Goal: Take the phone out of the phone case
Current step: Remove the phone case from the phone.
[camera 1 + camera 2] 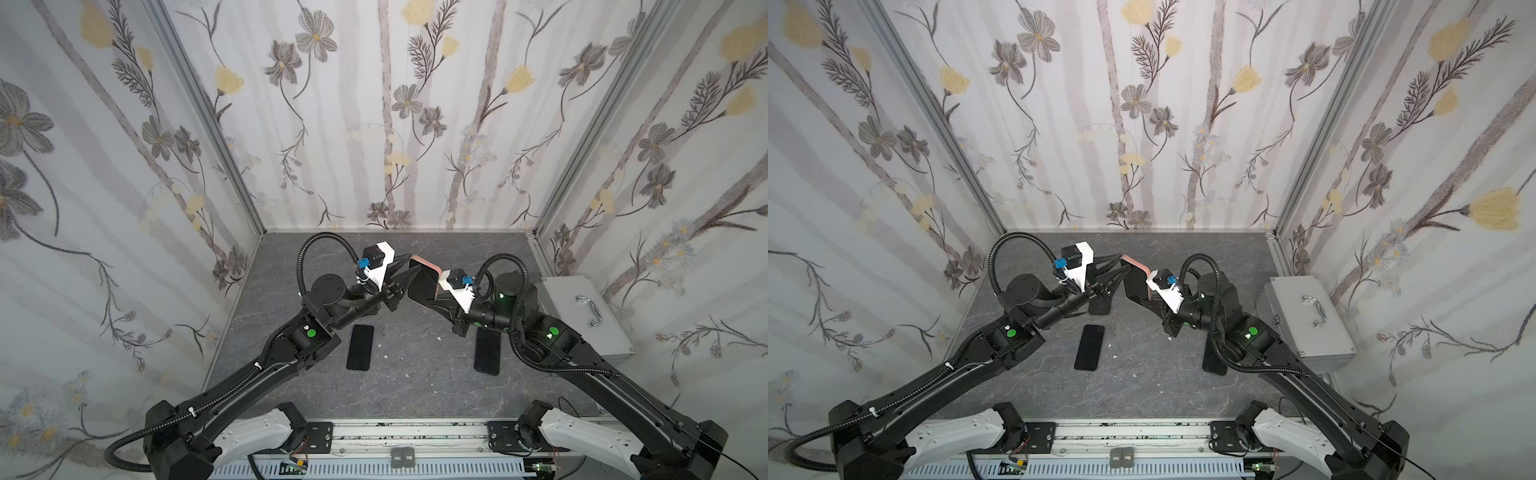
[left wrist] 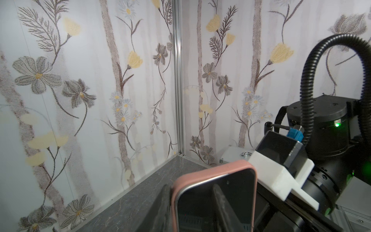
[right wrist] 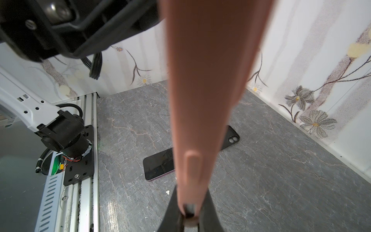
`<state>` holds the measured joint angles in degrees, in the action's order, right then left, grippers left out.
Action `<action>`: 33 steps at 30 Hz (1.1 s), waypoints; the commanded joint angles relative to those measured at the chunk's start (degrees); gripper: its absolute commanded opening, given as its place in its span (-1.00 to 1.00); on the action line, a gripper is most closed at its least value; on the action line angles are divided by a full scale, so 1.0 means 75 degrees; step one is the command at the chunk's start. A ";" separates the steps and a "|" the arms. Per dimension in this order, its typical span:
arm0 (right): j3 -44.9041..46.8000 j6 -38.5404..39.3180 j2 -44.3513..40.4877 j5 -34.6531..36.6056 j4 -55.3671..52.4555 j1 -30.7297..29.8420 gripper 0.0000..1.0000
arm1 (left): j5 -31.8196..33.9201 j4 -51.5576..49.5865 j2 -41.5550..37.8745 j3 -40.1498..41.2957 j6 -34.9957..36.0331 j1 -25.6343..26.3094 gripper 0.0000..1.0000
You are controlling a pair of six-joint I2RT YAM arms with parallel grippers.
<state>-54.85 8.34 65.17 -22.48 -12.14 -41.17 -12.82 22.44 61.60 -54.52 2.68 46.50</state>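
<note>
1. The phone point(image 2: 216, 202), dark glass in a smooth pink case point(image 2: 204, 170) with rounded corners, is held in the air above the middle back of the table point(image 1: 415, 374), tilted, between the two grippers.
2. The right gripper point(image 3: 187, 215) is clamped tight on one edge of the case; in its wrist view the pink side with a moulded button runs away from the pinched jaws.
3. The left gripper point(image 1: 409, 272) reaches in from the opposite side. Its jaws stand narrowly apart, one finger point(image 2: 222, 202) across the screen and the other behind the case's edge, straddling the cased phone.
4. Both arms stretch forward and bend inward, wrists nearly meeting, in both top views.
5. On the grey marbled table lie a second black phone point(image 1: 360, 347) under the left arm and a flat black case point(image 1: 487, 352) under the right arm.
6. A metal box point(image 1: 582, 320) with a handle sits at the table's right edge.
</note>
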 commanded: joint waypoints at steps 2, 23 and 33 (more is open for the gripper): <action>-0.0068 0.0584 -0.0039 -0.1042 0.0685 -0.0042 -1.00 | -0.1404 -0.0422 0.0083 0.0036 -0.0301 -0.0103 -0.29; 0.0203 0.0004 -0.0231 0.0537 0.1010 -0.0019 -1.00 | 0.0110 -0.0416 -0.0410 0.0442 -0.0160 -0.0399 0.12; -0.0009 -0.0023 0.0035 0.0830 0.0844 -0.0012 -1.00 | -0.0128 -0.0361 -0.0655 0.0376 0.0391 -0.0240 -0.12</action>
<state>-54.02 8.47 65.01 -16.12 -10.00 -41.19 -12.53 18.61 56.62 -51.11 3.88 44.31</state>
